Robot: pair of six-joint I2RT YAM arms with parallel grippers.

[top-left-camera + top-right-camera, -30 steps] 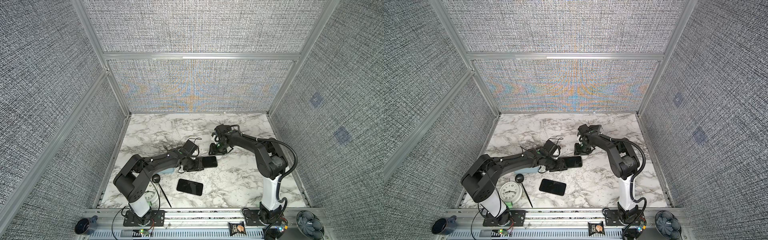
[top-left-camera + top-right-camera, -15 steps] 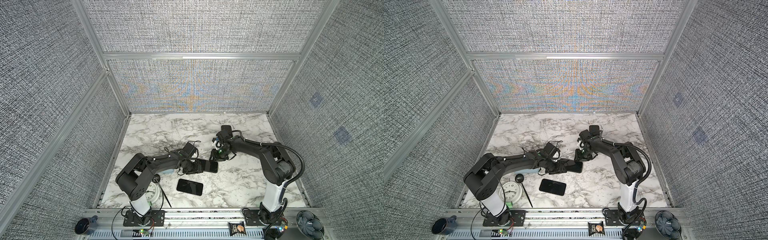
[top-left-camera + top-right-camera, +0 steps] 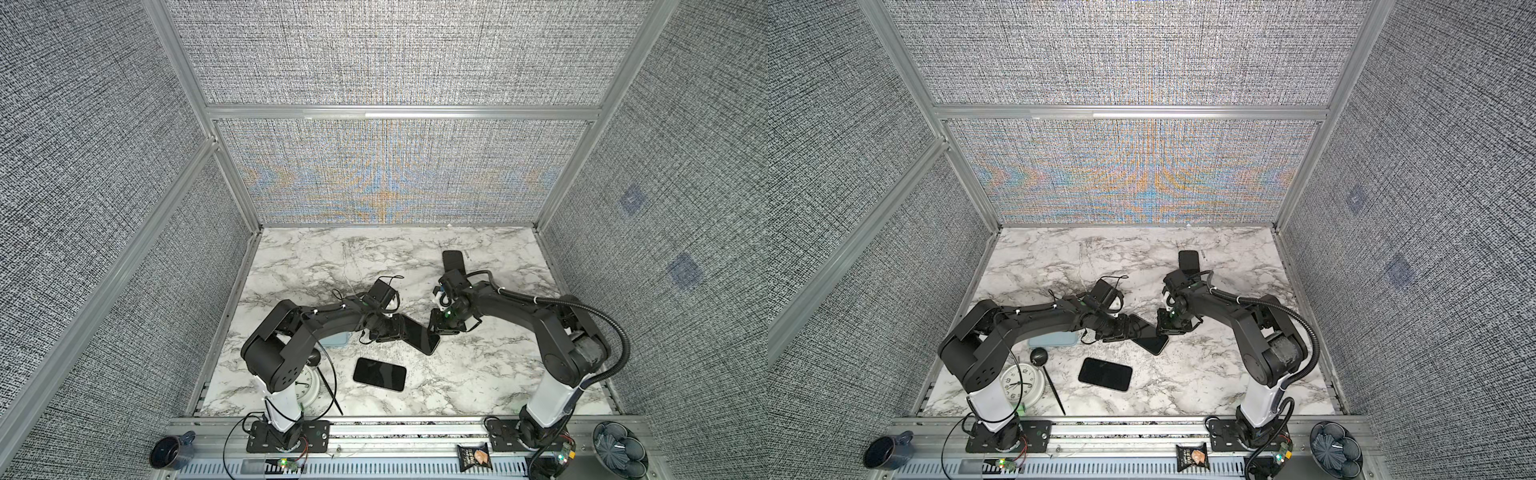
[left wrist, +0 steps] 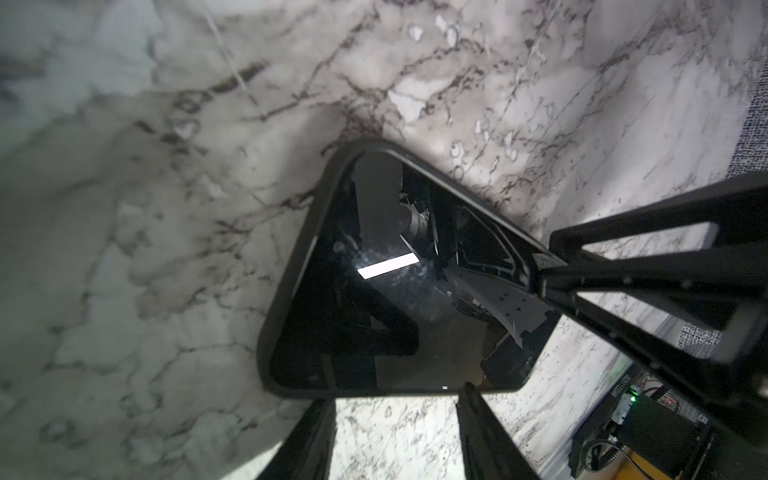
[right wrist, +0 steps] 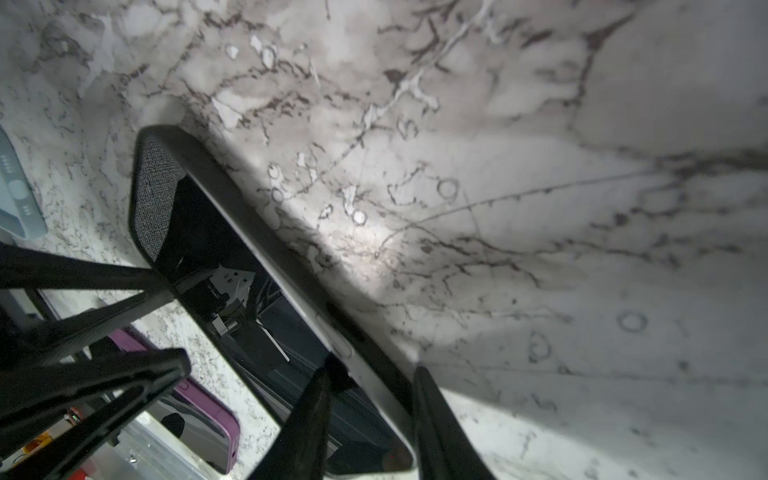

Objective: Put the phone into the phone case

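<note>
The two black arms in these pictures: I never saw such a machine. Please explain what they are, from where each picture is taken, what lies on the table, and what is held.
They are two robot arms, fixed to a rail at the front of a marble table, each ending in a two-fingered gripper. Both top views look down from one camera head above; the other two come from a camera on each wrist. On the table lie a dark phone, a white clock, a pale blue flat device and, at the back, another dark slab. Between the arms is a black-rimmed phone. The left gripper meets its short end with jaws apart; the right gripper straddles its long edge, but whether it pinches I cannot tell.
</note>
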